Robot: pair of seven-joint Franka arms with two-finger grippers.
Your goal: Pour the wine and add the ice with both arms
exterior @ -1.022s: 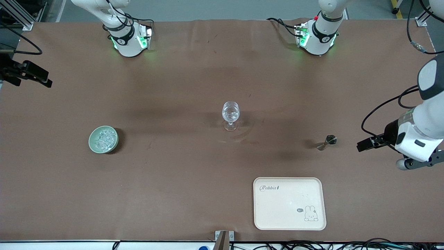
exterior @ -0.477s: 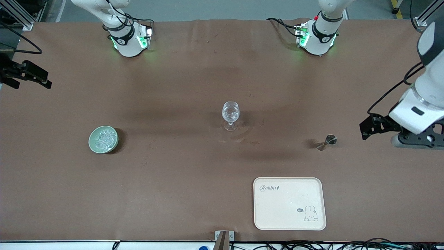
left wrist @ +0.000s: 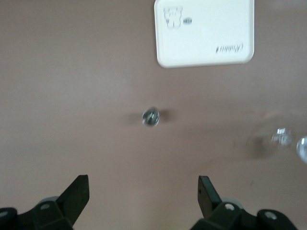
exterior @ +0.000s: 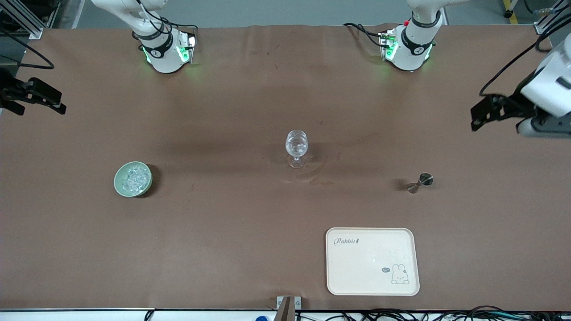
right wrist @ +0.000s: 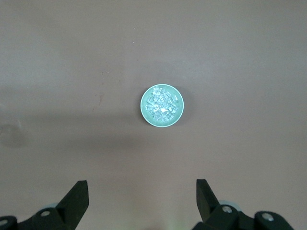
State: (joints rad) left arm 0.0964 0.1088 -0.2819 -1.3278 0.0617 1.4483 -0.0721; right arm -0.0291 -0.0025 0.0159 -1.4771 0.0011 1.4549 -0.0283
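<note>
One green bowl (exterior: 133, 179) of ice (exterior: 133, 177) sits toward the right arm's end of the table (exterior: 223, 223); one stemmed glass (exterior: 296, 148) mid-table. Both hands, left (left wrist: 144, 194) and right (right wrist: 142, 194), hang wide open, empty.

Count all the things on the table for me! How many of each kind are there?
Stemmed glass: 1
Green bowl of ice: 1
Metal jigger: 1
Cream rabbit tray: 1
Total: 4 things on the table
</note>
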